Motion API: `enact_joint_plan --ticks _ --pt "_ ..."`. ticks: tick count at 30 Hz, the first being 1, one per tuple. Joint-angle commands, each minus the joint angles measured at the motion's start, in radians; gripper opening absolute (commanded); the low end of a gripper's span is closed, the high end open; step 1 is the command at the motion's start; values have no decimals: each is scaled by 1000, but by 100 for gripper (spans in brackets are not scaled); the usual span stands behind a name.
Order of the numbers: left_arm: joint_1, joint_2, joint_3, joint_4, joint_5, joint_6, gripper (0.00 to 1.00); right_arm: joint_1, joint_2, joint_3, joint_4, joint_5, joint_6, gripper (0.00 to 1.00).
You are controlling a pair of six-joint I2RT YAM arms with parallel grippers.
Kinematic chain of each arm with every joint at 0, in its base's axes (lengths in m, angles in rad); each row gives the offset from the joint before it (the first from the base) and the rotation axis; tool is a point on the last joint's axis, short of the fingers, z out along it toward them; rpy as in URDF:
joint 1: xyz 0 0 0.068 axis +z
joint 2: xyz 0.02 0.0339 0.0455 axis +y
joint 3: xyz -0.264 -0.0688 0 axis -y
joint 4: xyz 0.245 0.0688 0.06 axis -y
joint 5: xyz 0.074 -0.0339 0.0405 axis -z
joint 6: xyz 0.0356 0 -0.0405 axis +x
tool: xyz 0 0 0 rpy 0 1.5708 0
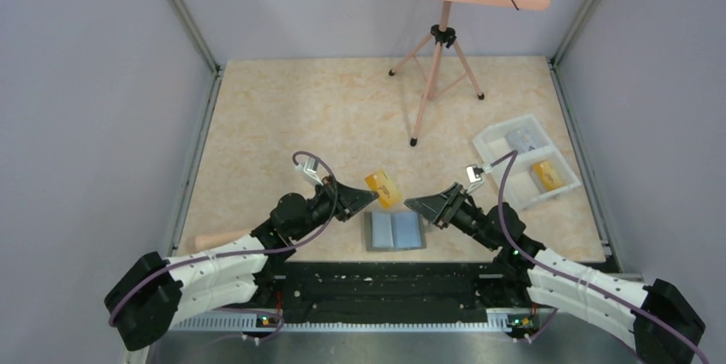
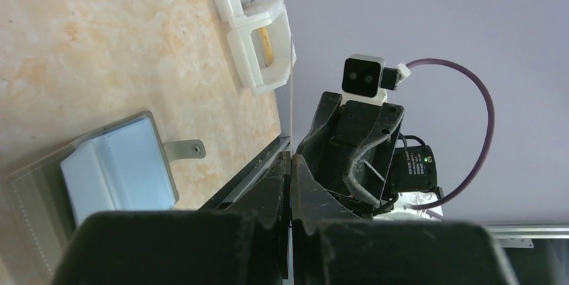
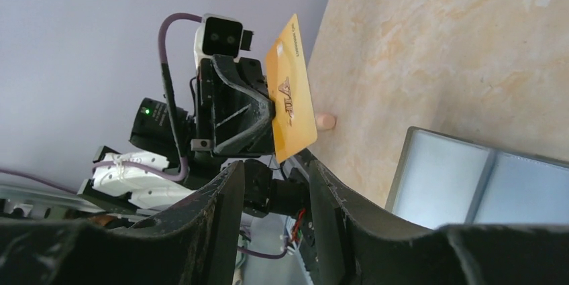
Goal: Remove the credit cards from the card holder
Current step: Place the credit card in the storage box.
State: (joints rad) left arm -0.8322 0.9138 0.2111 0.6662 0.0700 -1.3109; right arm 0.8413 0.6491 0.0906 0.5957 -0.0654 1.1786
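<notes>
The card holder (image 1: 395, 231) lies opened flat on the tabletop at the near centre, dark grey outside with pale blue-grey pockets facing up and its snap tab (image 2: 182, 149) sticking out from one edge. One yellow-orange card (image 1: 383, 188) is clear of it, pinched at one edge in the left gripper (image 1: 374, 196) and held tilted just beyond the holder's far left corner. Two more lie in the white tray (image 1: 484, 143) to the right — a second orange card (image 1: 548, 176) in the nearer compartment, a pale grey card (image 1: 520, 140) in the farther one.

The left gripper (image 2: 290, 159) has its fingers (image 2: 272, 188) pressed together on a credit card (image 2: 292, 97), seen edge-on as a thin line. The card holder (image 2: 114, 164) lies open near the near edge of the tabletop (image 2: 100, 43), its snap tab (image 2: 182, 149) spread flat. A white tray (image 2: 258, 74) at the right edge holds a yellow-orange card (image 2: 266, 45).
</notes>
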Motion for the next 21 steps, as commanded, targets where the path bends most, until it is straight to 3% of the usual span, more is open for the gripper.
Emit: enact_joint_plan --ticks 1,21 --pt "-34 42 30 173 -31 8 0 -5 0 14 73 26 21 41" --pt "-68 105 52 245 -60 -6 0 -5 34 29 98 52 35 37"
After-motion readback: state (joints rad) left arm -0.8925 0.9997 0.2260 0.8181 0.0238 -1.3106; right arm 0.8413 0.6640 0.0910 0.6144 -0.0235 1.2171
